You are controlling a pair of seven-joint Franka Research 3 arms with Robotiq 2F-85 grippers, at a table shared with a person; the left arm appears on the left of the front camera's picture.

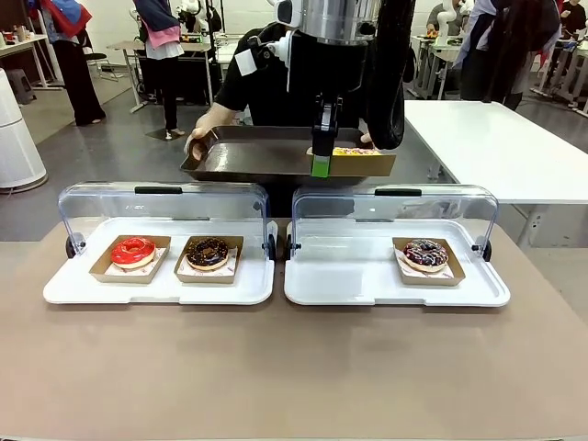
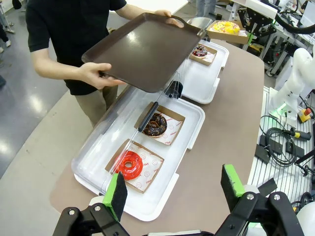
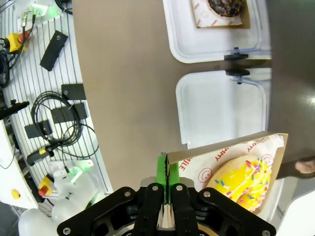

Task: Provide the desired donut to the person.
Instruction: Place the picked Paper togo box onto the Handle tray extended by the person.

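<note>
A robotics lab in a large open hall. A wide brown desk point(image 1: 276, 367) stands on a smooth grey floor point(image 1: 101, 156). Long white work tables point(image 1: 496, 138) stand farther off, with people standing point(image 1: 73, 55) among them. Beside the desk, a white slatted bench point(image 3: 24, 83) carries tangled black cables point(image 3: 54, 118), small black boxes point(image 3: 53, 43) and a red emergency-stop button on a yellow base point(image 2: 306, 114).

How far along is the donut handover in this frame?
Done: the yellow donut in its cardboard tray is off the table, pinched at the tray's edge by the right pincer. In hand: it is held at the brown serving tray that the person holds out; whether it rests there I cannot tell. Left: release and withdraw. The left pincer hangs open, facing the red donut.
</note>
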